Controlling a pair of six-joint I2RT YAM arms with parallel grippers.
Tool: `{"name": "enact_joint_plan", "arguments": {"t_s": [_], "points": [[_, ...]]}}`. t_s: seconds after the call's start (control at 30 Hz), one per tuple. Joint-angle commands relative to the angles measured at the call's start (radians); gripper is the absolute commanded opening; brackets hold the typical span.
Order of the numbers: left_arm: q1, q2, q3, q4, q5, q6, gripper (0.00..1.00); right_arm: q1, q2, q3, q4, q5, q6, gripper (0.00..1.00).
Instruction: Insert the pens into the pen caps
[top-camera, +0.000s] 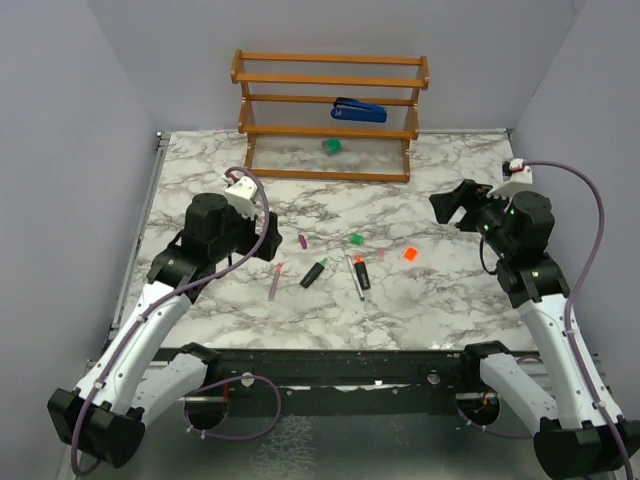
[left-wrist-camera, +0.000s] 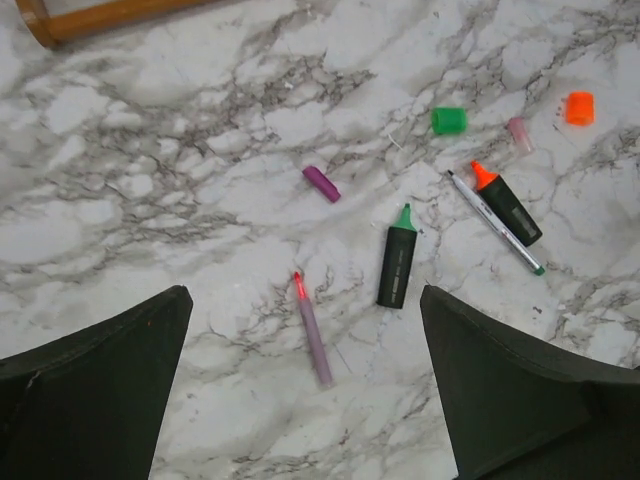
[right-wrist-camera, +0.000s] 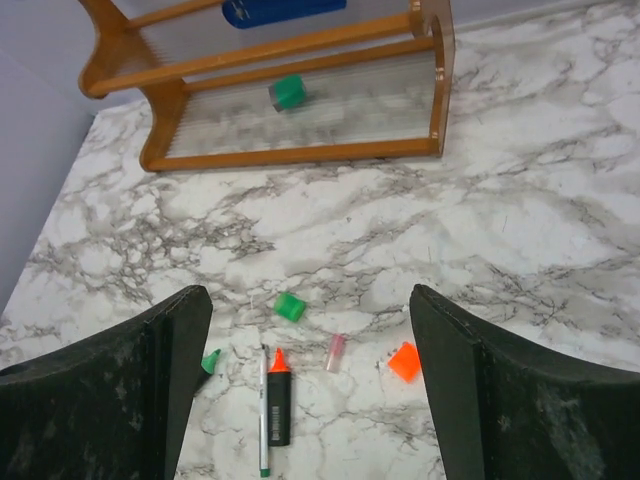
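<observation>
Marble-patterned counter (top-camera: 200, 175) gives little grip, so the tiny bright green plastic cap (left-wrist-camera: 449, 120), orange plastic cap (left-wrist-camera: 579, 107), pale pink cap (left-wrist-camera: 519, 133) and magenta-purple cap (left-wrist-camera: 321, 184) would likely skitter away under a poorly centred pinch. At centre right of the left wrist view the thin grey pen (left-wrist-camera: 495, 223) lies just beside, perhaps touching, the stubby orange-tipped black marker (left-wrist-camera: 508, 204); reaching for either may drag the other. The green-tipped black marker (left-wrist-camera: 397, 262) and thin pink pen (left-wrist-camera: 313, 331) lie apart, lower centre. Both arms hang above the counter, the left end effector (left-wrist-camera: 305, 300) and right end effector (right-wrist-camera: 308, 295) with fingers spread wide, holding nothing.
</observation>
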Motion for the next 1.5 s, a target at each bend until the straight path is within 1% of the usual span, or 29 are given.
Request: {"name": "enact_joint_plan", "arguments": {"t_s": [0.0, 0.03, 0.13, 0.23, 0.3, 0.43, 0.6, 0.67, 0.8, 1.0, 1.1, 1.13, 1.2, 1.33, 1.37, 1.4, 1.47], "points": [[-0.018, 0.063, -0.093, -0.017, 0.052, -0.194, 0.94, -0.001, 0.047, 0.004, 0.008, 0.001, -0.003, 0.87], [-0.019, 0.089, -0.107, 0.001, 0.073, -0.222, 0.91, -0.001, 0.053, 0.003, 0.012, 0.004, -0.01, 0.86], [-0.019, 0.207, -0.125, 0.003, 0.062, -0.281, 0.76, -0.001, 0.064, 0.006, 0.004, 0.011, -0.024, 0.86], [-0.02, 0.302, -0.126, -0.005, 0.063, -0.308, 0.61, -0.001, 0.051, -0.002, 0.001, 0.021, -0.032, 0.86], [-0.021, 0.338, -0.125, -0.011, 0.063, -0.326, 0.57, -0.001, 0.035, -0.009, 0.005, 0.036, -0.037, 0.86], [-0.032, 0.343, -0.137, -0.022, 0.031, -0.366, 0.58, -0.001, 0.01, -0.028, 0.011, 0.055, -0.046, 0.86], [-0.058, 0.368, -0.188, -0.04, 0.027, -0.412, 0.58, -0.001, -0.025, -0.058, 0.028, 0.07, -0.042, 0.87], [-0.072, 0.393, -0.211, -0.04, 0.015, -0.424, 0.58, -0.001, -0.035, -0.064, 0.028, 0.08, -0.045, 0.89], [-0.088, 0.449, -0.2, -0.05, -0.019, -0.433, 0.58, -0.001, -0.048, -0.066, 0.026, 0.096, -0.053, 0.92], [-0.098, 0.533, -0.198, -0.057, -0.083, -0.441, 0.58, 0.0, -0.053, -0.061, 0.021, 0.093, -0.06, 0.92], [-0.099, 0.566, -0.194, -0.06, -0.12, -0.439, 0.56, 0.0, -0.061, -0.067, 0.028, 0.08, -0.061, 0.92], [-0.099, 0.574, -0.193, -0.061, -0.121, -0.439, 0.52, -0.001, -0.062, -0.069, 0.03, 0.079, -0.061, 0.92], [-0.099, 0.587, -0.195, -0.062, -0.121, -0.441, 0.34, -0.001, -0.063, -0.07, 0.03, 0.077, -0.06, 0.92], [-0.104, 0.614, -0.195, -0.063, -0.121, -0.439, 0.12, 0.0, -0.065, -0.072, 0.034, 0.08, -0.06, 0.92], [-0.107, 0.622, -0.196, -0.063, -0.121, -0.439, 0.03, -0.001, -0.064, -0.072, 0.034, 0.081, -0.06, 0.92], [-0.112, 0.63, -0.196, -0.063, -0.121, -0.438, 0.0, -0.001, -0.064, -0.07, 0.032, 0.084, -0.06, 0.92], [-0.122, 0.647, -0.198, -0.06, -0.121, -0.435, 0.0, -0.001, -0.064, -0.075, 0.029, 0.09, -0.059, 0.92]]}}
